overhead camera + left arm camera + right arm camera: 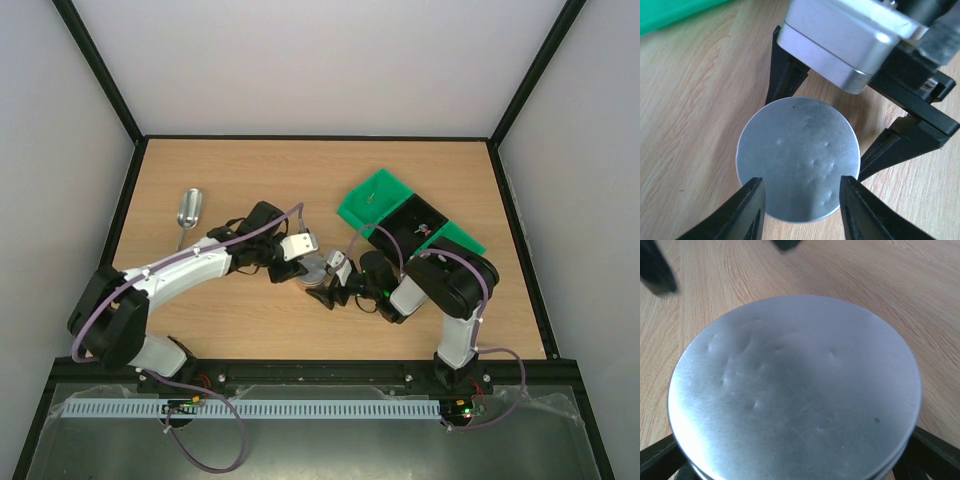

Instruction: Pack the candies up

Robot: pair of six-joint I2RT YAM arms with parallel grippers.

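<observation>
Both arms are bending in toward a round metal tin (316,272) that is standing near the middle of the tabletop (240,170) with its lid on. The right hand (814,139) is sitting at the tin from the right with its 2 fingers spread very wide. 1 finger is lying on each side, with the tips right at the rim, and I cannot tell whether they are pressing on it. That wide straddle is looking like a brace, meant to stop the tin sliding or turning.

The left hand (801,179) is facing the tin from the opposite side, roughly half closed. Its 2 fingers (747,210) are lying over the near edge of the lid. Contact is not clear, so I cannot tell whether it is gripping. Judging by the pairing, 1 hand is steadying the body while the other is going for the lid. The step in hand is probably opening the tin so it can receive the sweets.

The candies (425,230) are showing only as a few tiny pale and pink specks in the black tray of the green box (372,200). That box is lying behind the right arm, apart from the tin. A metal scoop (188,210) is lying well to the left with neither hand on it, presumably waiting for the transfer. Packing itself is not looking started
</observation>
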